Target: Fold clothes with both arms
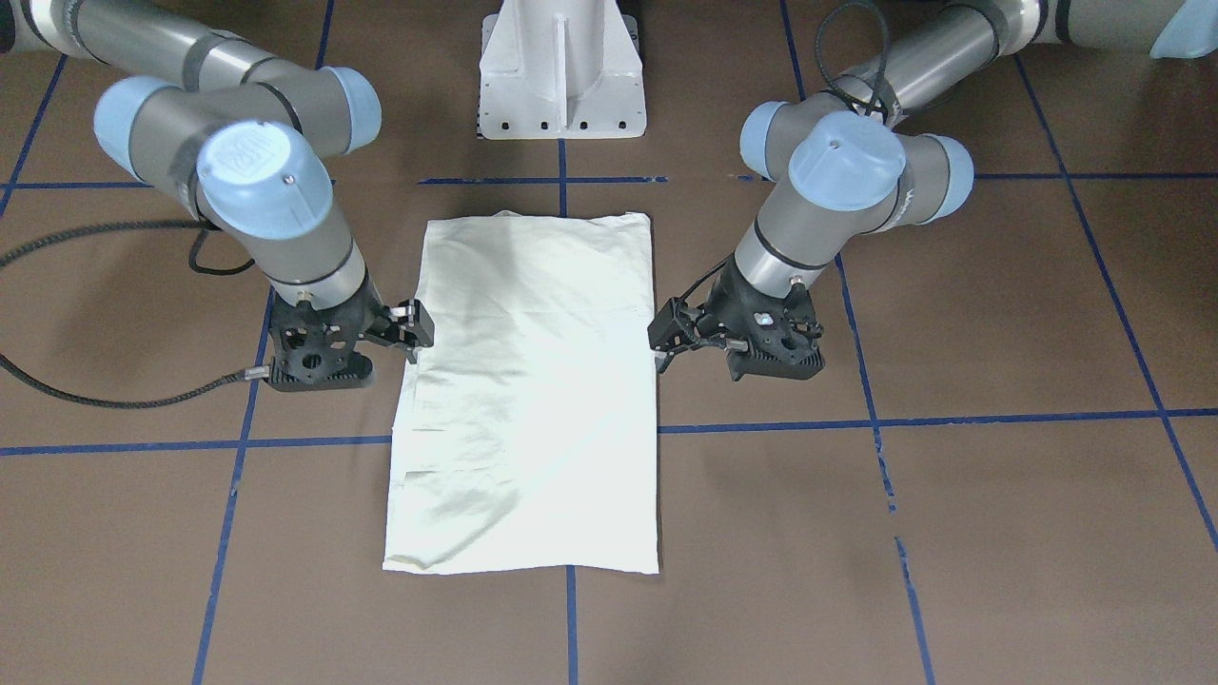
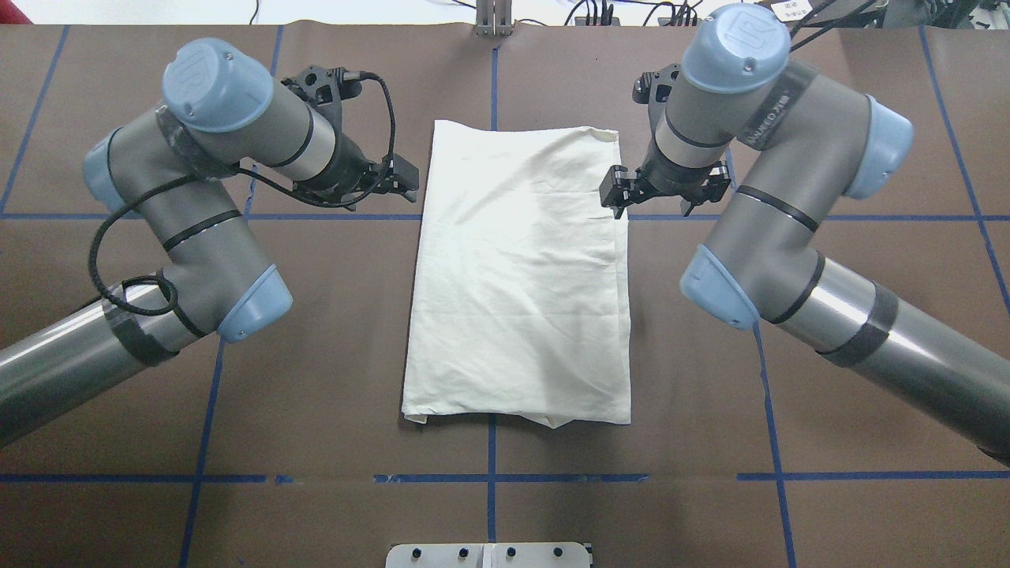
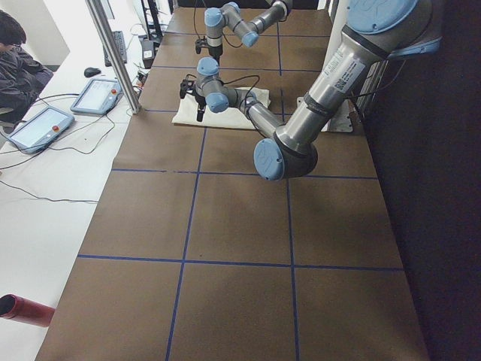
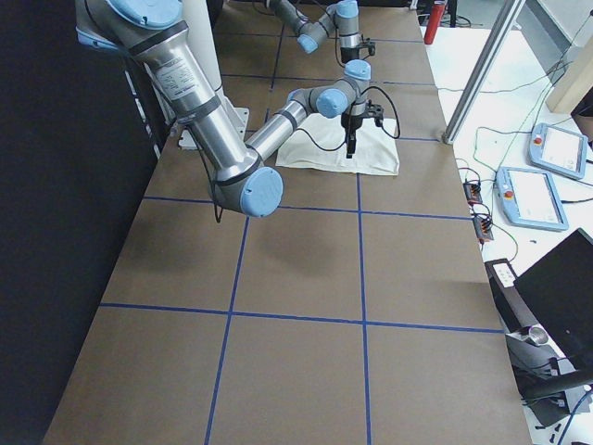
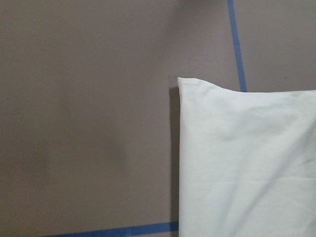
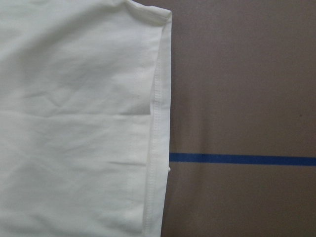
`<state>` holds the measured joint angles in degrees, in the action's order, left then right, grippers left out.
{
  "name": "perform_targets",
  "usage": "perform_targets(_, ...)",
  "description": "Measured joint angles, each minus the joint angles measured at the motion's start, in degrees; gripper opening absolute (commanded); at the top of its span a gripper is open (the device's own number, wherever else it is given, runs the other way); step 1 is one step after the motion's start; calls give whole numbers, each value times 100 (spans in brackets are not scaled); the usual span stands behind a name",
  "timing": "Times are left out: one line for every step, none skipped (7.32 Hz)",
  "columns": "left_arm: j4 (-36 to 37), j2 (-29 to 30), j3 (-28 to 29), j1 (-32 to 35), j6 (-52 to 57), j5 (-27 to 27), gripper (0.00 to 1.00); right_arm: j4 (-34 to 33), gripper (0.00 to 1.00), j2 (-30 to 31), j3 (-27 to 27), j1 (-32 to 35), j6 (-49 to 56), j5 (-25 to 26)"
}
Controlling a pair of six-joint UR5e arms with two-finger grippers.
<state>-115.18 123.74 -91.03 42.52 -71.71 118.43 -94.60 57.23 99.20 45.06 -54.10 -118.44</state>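
The clothes, one cream shirt folded into a long rectangle with its plain side up, lie flat in the middle of the brown table. No print shows. My left gripper hovers just outside one long edge, apart from the cloth. My right gripper stands over the opposite long edge. Both point down and look open, with nothing held. The left wrist view shows a corner of the shirt, and the right wrist view shows its hemmed edge. No fingers appear in either.
The white pedestal base stands on the robot's side of the shirt. Blue tape lines grid the table. Beside the table, a person, tablets and a metal post occupy a white bench.
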Motion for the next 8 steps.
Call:
perform_targets(8,-310,-446,-250,-675,12,97,21,100,335,551,-1,-259,-172)
perform_targets(47,-566,-834,-651,-1367,-220,88,31,100,586,963,-21,-565,-311)
perform_targets(211,-709,-1122,-1129,-2047,-598,86,40,100,709,1200,-88,-835,-377)
perform_targets(548,-745,-1336,-1616,-2655,-1036,85,49,100,745,1319,-179,-1036,-393)
perform_targets(895,-716,-1454,-1960,-3034,-1364,83,53,100,740,1373,-234,-1125,-397)
perform_targets(1100,-685,-1480,-2137,-3212,-1524,83,55,100,732,1389,-274,-1163,-395)
perform_targets(1189,-680,-1457,-2225,-3282,-1592,83,55,100,722,1387,-316,-1176,-383)
perform_targets(1220,-679,-1417,-2288,-3309,-1646,82,56,100,716,1381,-349,-1180,-370)
